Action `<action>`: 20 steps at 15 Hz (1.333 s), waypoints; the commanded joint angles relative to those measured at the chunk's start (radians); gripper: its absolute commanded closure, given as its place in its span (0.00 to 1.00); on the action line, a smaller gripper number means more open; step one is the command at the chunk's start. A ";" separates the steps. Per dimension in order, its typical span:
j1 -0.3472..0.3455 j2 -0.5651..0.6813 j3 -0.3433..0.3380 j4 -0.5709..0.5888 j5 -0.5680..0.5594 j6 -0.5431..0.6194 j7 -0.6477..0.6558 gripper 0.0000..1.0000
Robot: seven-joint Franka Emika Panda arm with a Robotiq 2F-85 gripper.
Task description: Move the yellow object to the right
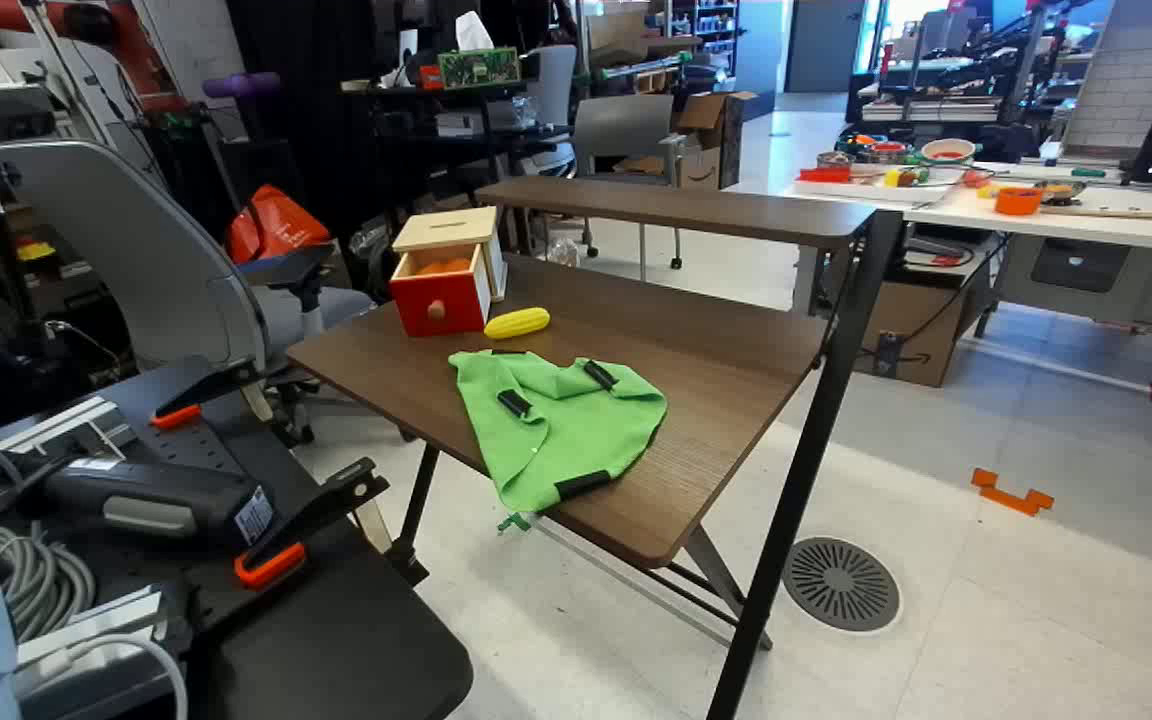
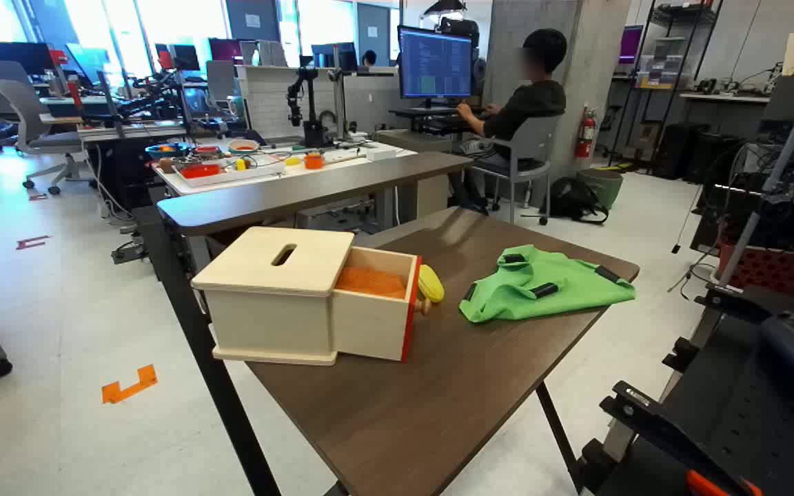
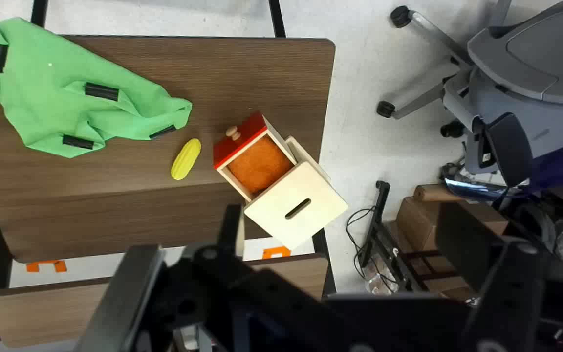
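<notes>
Wrist view: gripper (image 3: 342,215) shows at the bottom edge, jaws spread wide, nothing held between them; both exterior views leave it out of frame. Target, the yellow toy (image 3: 186,159), corn- or banana-like, lies on the table (image 3: 252,73) well below the jaws and ahead of them, offset past the jaw on the view's left, so not lined up with the gap. Just beside it, apart, toward the gap side, is the red-fronted drawer (image 3: 242,139) sticking out of the wooden box (image 3: 289,193); the box itself shows partly through the gap. The green cloth (image 3: 76,107) is on the toy's other side, farther out from the jaws, near the toy, seemingly not touching. Step, best guess: approach ahead of the grasp, no pick-up made yet. Next move probably calls for bringing the gripper sideways and forward over the toy, a small wrist turn so the jaws straddle its narrow middle, then straight down, keeping clear of the drawer's knob (image 3: 233,132) and the cloth, then squeeze. "Right" is ambiguous, task doesn't say whose; toward this view's right the drawer blocks a straight slide, so lifting over looks safer; the opposite way, the cloth is near.
</notes>
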 commanded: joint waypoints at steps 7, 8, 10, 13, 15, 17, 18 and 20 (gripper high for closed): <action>-0.014 -0.001 0.011 0.007 0.008 -0.003 -0.006 0.00; -0.027 0.015 0.014 0.013 -0.002 0.008 0.013 0.00; -0.057 0.062 0.016 0.015 0.001 0.061 0.066 0.00; -0.117 0.175 0.021 0.023 -0.001 0.164 0.189 0.00; -0.154 0.287 0.029 0.034 -0.021 0.244 0.267 0.00; -0.176 0.402 0.036 0.052 -0.042 0.309 0.342 0.00; -0.186 0.482 0.038 0.065 -0.062 0.349 0.379 0.00; -0.184 0.611 0.032 0.105 -0.090 0.385 0.439 0.00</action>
